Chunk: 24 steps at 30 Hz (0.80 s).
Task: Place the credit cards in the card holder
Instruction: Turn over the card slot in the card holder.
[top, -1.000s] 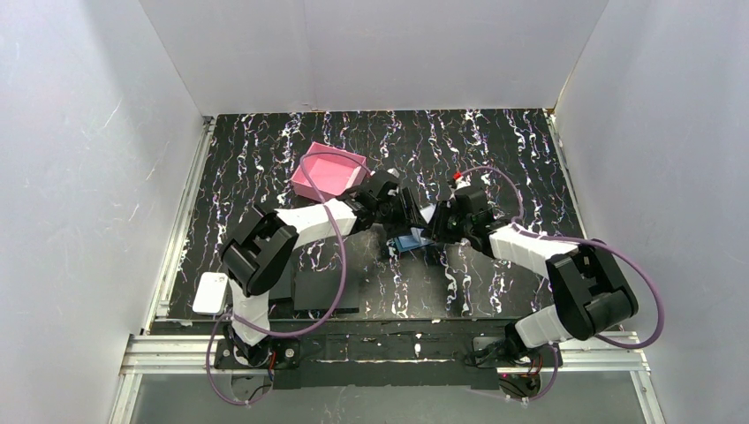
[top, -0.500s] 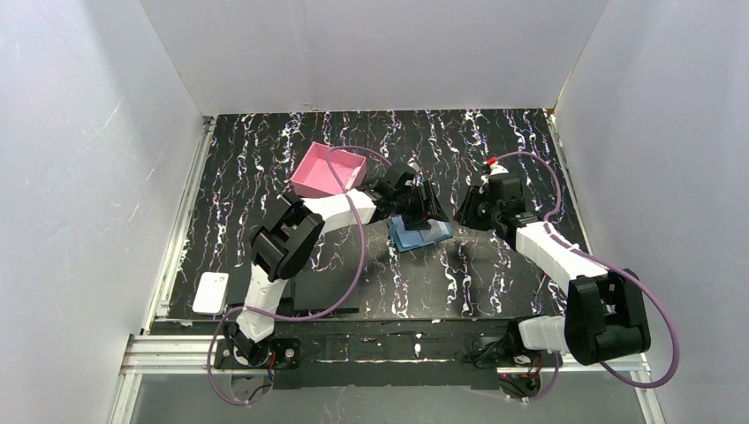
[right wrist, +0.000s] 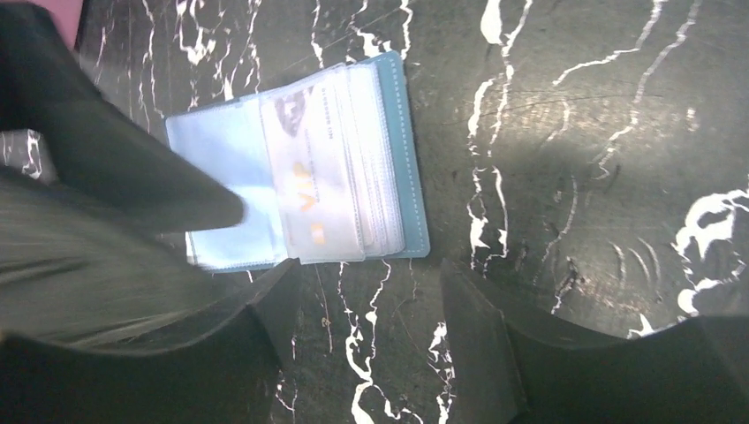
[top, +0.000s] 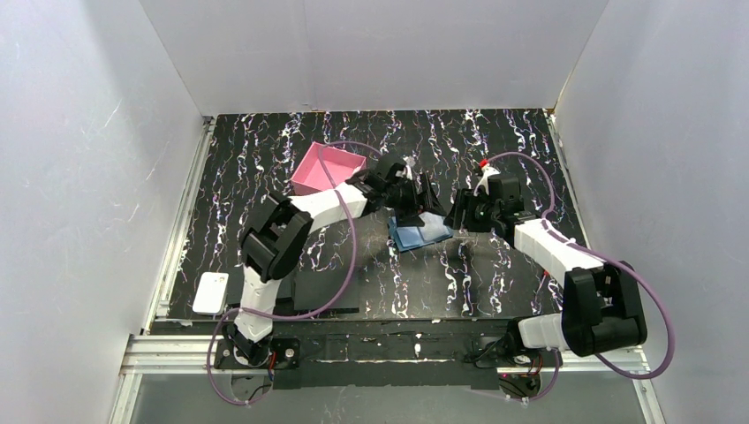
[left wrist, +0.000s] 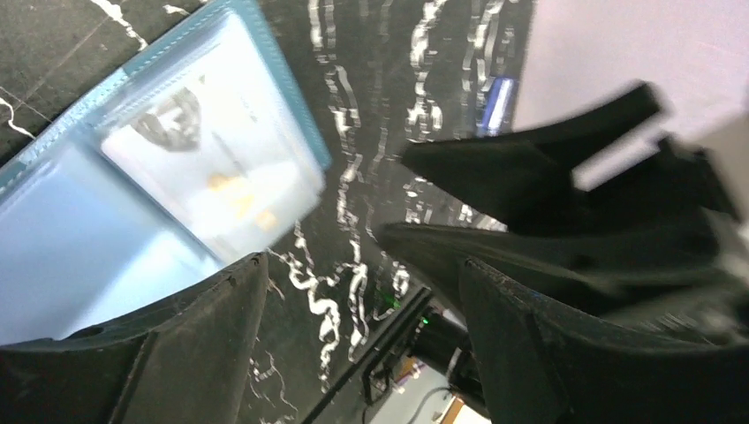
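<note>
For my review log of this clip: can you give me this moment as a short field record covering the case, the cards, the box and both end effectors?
blue case: open flat on the table, clear sleeves facing up
sleeved card: pale, orange lettering, in one of the case's sleeves
pink box: behind and left of the case, no card visible inside
other object: white, at the near-left edge, beside the left arm's base
left end effector: open, beside the case, empty
right end effector: open, beside the case, empty
</note>
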Available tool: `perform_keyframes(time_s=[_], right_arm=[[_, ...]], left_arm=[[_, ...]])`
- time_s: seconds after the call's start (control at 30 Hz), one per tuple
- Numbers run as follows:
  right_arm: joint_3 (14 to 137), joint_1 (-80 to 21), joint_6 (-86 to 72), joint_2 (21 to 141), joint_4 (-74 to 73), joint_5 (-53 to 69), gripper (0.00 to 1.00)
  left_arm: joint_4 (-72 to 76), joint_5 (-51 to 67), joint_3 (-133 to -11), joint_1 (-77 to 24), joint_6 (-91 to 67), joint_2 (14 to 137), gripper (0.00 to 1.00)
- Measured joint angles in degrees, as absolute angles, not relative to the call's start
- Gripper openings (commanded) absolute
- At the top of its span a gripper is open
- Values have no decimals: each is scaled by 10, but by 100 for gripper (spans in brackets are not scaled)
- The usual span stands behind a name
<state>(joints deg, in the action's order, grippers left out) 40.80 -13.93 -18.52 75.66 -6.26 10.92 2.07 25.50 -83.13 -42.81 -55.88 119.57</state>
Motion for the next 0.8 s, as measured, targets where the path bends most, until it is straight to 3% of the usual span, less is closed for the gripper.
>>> perform_keyframes(time_s=[0.1,0.37,0.57,0.7,0.8], right_arm=[[410,-140,-176,776,-59,138,79],[445,-168,-171,841,-66,154,75],[532,-231,-159,840,-95,96,79],[554,-234,-155,837,-109,85,79],[566,-234,-163,839,-121,96,79]], left_arm=[[2,282,-823,-411,-547,1143,83],[-194,295,-824,-342,-416,912,85],[-366,243,-824,-246,-324,764,91],[-415,217,-823,-161,-290,734,93],[-423,203,-835,-120,-269,781,94]])
